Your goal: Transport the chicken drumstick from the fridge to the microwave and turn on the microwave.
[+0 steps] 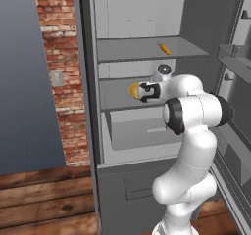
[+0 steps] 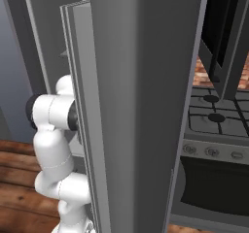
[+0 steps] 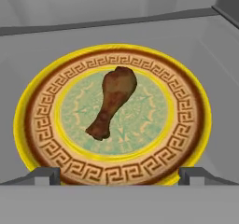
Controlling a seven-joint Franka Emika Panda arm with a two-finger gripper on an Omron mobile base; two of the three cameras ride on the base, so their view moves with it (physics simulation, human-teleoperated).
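Note:
The chicken drumstick (image 3: 113, 101) is dark brown and lies on a yellow patterned plate (image 3: 42, 106), thick end away from me. The plate (image 1: 133, 89) stands on the middle shelf of the open fridge (image 1: 91, 82). My gripper (image 3: 119, 176) hovers just above the plate's near rim, open, its two fingertips (image 3: 44, 175) spread narrower than the plate, with nothing between them. In the left base view the gripper (image 1: 141, 92) reaches into the fridge beside the plate. The microwave (image 2: 221, 23) is a dark box at the upper right, above the stove.
A small orange carrot (image 1: 165, 49) lies on the shelf above. A pale drawer (image 1: 142, 129) sits under the plate's shelf. The fridge door (image 2: 136, 106) stands open to my right, with a gas stove (image 2: 214, 115) beyond it. Brick wall (image 1: 59, 72) to the left.

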